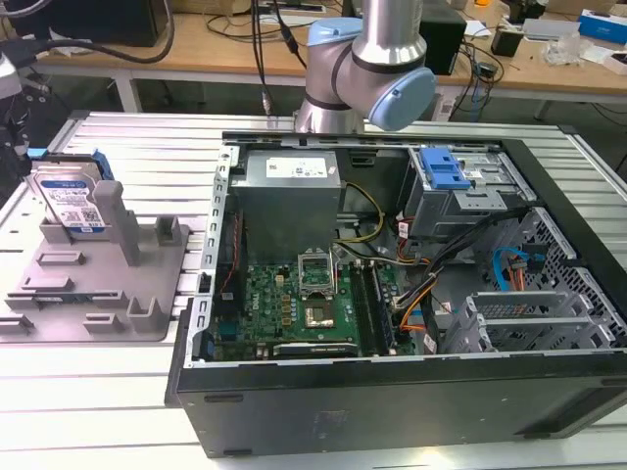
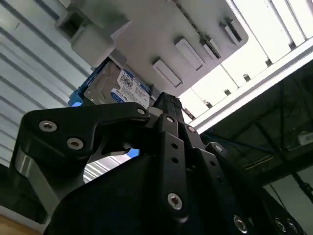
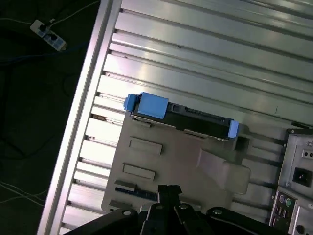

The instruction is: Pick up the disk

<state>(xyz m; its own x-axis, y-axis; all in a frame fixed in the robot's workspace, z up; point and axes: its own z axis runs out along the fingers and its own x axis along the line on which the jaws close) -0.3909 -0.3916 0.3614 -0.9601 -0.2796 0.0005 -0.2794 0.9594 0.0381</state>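
Gripper [image 3: 169, 188] first: in the first wrist view you see its two black fingertips pressed together with nothing between them, and the second wrist view [image 2: 166, 100] shows the same narrow, joined tip. It hangs at the disk's end of the grey holder [image 3: 186, 152], just left of the disk [image 3: 195, 120] in the exterior view, so the two are close together.

You find the disk [image 1: 71, 201] at the exterior view's left, standing on edge in a slot of the holder [image 1: 108, 284] at its far corner. Its white-and-blue label faces the exterior camera (tilted back only slightly, if at all). From above, in the first wrist view, you see it edge-on: a thin dark strip with blue rail ends at both tips, running along the holder's edge and parallel to the slats of the aluminium table [image 1: 127, 137]. Whether its long side lies level or stands upright, you cannot tell.

The arm [image 1: 367, 59] rises behind the open computer case [image 1: 392, 392], which sits just beside the holder on the exterior view's right.
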